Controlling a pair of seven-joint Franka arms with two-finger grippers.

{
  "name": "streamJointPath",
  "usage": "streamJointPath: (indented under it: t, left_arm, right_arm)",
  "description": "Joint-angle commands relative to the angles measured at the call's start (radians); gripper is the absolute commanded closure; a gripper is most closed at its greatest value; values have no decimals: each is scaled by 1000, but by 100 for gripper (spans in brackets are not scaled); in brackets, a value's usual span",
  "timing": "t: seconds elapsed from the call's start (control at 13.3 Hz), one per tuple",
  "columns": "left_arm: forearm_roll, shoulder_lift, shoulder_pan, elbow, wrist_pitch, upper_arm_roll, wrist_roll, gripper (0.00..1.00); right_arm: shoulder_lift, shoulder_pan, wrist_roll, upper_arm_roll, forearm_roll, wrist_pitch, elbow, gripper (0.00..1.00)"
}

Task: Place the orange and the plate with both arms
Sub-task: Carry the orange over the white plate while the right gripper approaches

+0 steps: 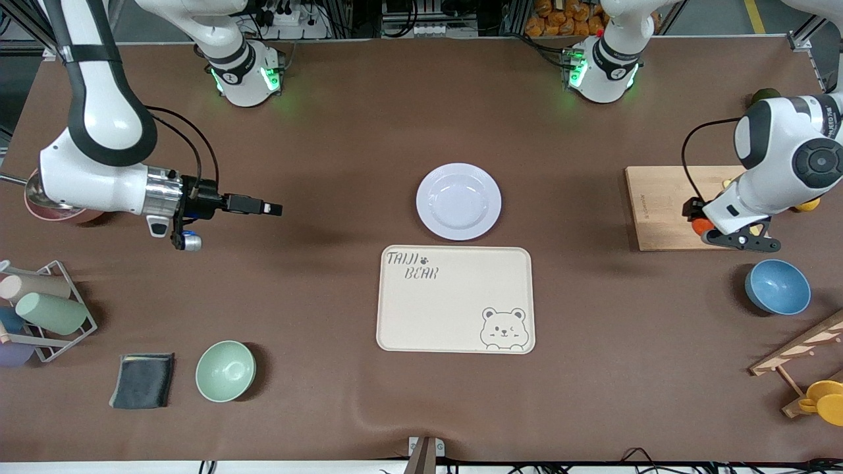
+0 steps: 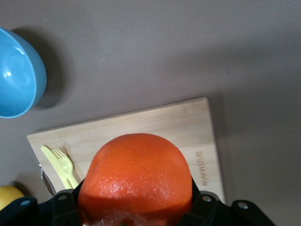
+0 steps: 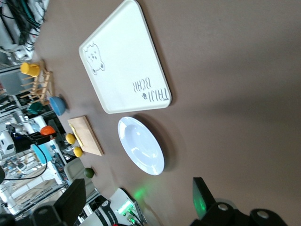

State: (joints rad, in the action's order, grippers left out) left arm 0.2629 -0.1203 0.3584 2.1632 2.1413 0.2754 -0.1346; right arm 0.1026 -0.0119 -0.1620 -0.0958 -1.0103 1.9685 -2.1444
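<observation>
Left gripper (image 1: 702, 227) is pinching the orange (image 1: 701, 226) above the wooden board (image 1: 665, 205); right gripper (image 1: 271, 209) is hanging spread over bare table (image 1: 329, 131).

The left arm is reaching from its base out toward its own end of the table, elbow bent and wrist angled down over the board's nearer edge, its fingers pressing the orange's (image 2: 136, 181) sides; a yellow fork (image 2: 61, 165) is lying on the board below. The right arm is stretching out, wrist tilted partway down, fingers (image 3: 201, 197) apart and pointing toward the plate (image 1: 458, 201), well short of it. The plate is sitting on the table just beside the bear tray (image 1: 456, 299), farther from the front camera than it.
</observation>
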Motion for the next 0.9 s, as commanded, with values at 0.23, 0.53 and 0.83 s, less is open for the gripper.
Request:
streamJointPath:
  t: [0.23, 0.53, 0.83]
  left_arm:
    - [-28, 4, 7, -81, -193, 256, 315, 80]
    - [-105, -18, -1, -118, -224, 433, 521, 80]
    - [-123, -148, -129, -247, -281, 510, 709, 80]
  right_arm:
    - [25, 148, -214, 7, -260, 213, -121, 0]
    - [58, 217, -224, 7, -329, 301, -124, 0]
    - [110, 259, -465, 7, -575, 343, -157, 0]
